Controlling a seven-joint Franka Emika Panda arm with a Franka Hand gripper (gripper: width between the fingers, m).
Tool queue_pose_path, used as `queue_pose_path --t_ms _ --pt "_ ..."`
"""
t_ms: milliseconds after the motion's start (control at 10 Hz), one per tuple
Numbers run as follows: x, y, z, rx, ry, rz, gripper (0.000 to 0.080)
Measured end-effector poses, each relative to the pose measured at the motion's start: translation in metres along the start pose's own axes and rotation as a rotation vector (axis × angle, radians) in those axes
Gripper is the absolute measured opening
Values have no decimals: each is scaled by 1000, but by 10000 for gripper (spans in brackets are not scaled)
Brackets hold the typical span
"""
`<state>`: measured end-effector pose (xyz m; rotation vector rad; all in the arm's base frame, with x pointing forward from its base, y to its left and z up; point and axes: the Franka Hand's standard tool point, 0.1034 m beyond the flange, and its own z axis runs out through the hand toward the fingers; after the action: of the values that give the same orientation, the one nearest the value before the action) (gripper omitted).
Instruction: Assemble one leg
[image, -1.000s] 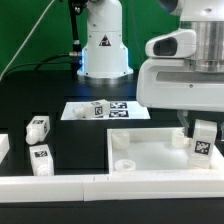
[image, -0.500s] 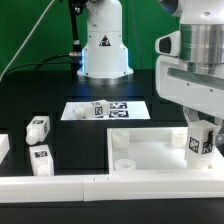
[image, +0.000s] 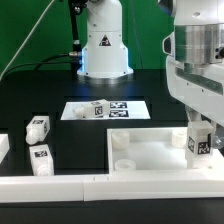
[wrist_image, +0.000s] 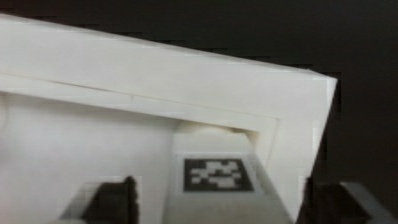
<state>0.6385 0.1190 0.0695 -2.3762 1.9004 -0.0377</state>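
Observation:
My gripper (image: 201, 133) is opening around a leg (image: 200, 143), a white chunky peg with a black-and-white tag, upright over the far corner of the white tabletop (image: 150, 152) at the exterior view's right. In the wrist view the leg (wrist_image: 217, 170) stands between my dark fingers (wrist_image: 111, 198), above the tabletop's rimmed corner (wrist_image: 267, 90), with the gripper (wrist_image: 222, 203) partly open around it. Whether the leg's foot touches the corner socket is hidden. Two loose legs (image: 37, 128) (image: 42, 158) lie at the exterior view's left.
The marker board (image: 122, 106) lies behind the tabletop with another leg (image: 97, 109) on it. The robot base (image: 103, 45) stands at the back. A low white rail (image: 60, 183) runs along the front. A white part (image: 3, 147) shows at the left edge.
My gripper has stayed in place with the leg between its fingers, at the tabletop's right edge. The loose legs have not moved.

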Motion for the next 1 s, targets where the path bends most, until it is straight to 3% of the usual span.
queue_pose_path --t_ms 100,200,300,800,1000 --pt "3 0 -1 0 2 -188 536" --pt "2 -2 -4 3 2 -370 626" --pt "-2 -2 -4 5 -1 -515 642" --pt "6 -1 -3 -2 7 -898 649" --pt "8 -2 -5 -22 28 -1179 649"
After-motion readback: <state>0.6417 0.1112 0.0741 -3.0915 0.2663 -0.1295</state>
